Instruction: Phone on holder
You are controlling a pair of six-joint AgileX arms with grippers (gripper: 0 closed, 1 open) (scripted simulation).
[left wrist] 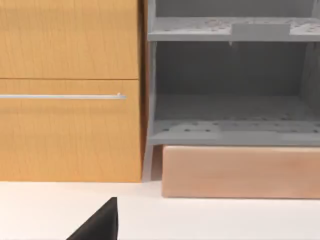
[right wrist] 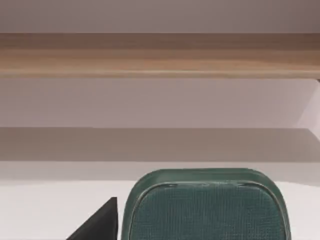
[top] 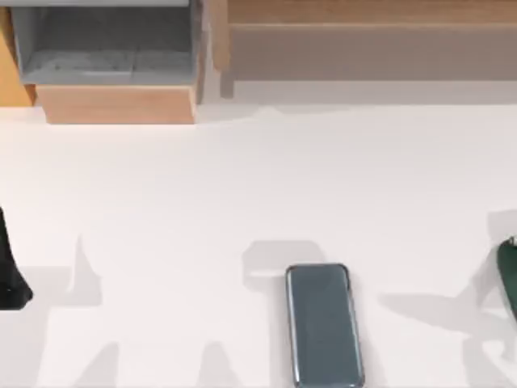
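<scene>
i see a smooth, matt white table (top: 242, 178). low and right of centre in the top view lies the phone (top: 324, 325), its dark grey-blue face glossy, its thin rim silvery like metal. at the upper left stands a grey shelf unit (top: 105, 44), matt and faintly speckled, on a pale wood block (top: 117, 105). my left wrist view shows an orange wood-grain cabinet (left wrist: 70, 90) with a thin metallic handle (left wrist: 62, 96). my right wrist view shows a dark green object (right wrist: 205, 207), finely textured.
</scene>
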